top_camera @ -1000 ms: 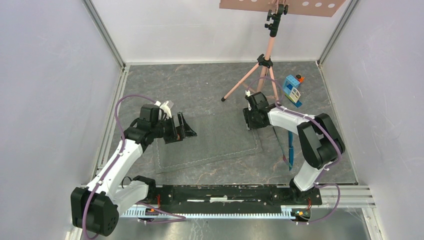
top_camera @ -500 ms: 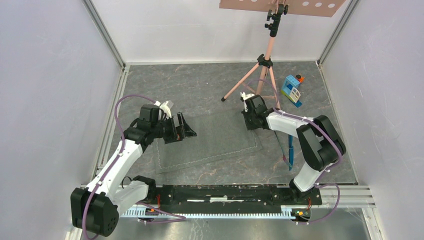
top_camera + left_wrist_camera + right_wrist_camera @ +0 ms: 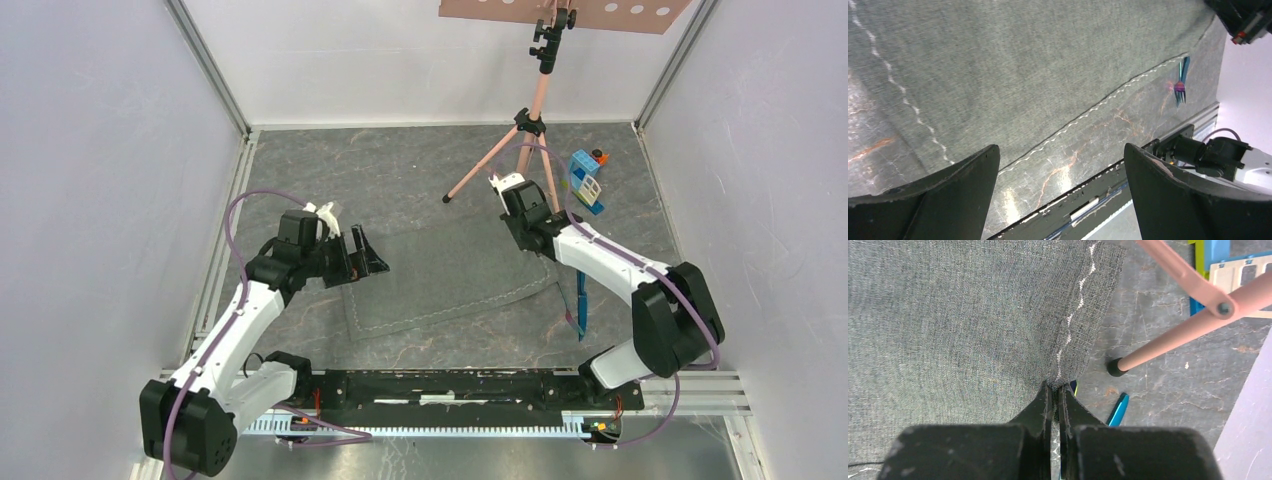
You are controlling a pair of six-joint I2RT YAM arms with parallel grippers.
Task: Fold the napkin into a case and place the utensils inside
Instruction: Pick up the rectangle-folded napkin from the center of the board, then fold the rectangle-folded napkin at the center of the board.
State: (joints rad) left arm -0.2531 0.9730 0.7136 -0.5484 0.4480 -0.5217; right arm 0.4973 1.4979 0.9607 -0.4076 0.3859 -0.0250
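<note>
Fingers on the left gripper [image 3: 370, 260] hang wide open over the napkin [image 3: 450, 285] up top, right gripper [image 3: 530, 243] at its far corner. Left wrist: fingers [image 3: 948, 200] wide, fork [image 3: 1180, 87] past them, just off the cloth edge. Right wrist: fingers [image 3: 1035, 407] clamped on the napkin's stitched edge.

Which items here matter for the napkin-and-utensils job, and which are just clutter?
Job: napkin, its edge pinched by the right gripper; blue utensils beside it.
Lying about: pink tripod; toy house.
</note>
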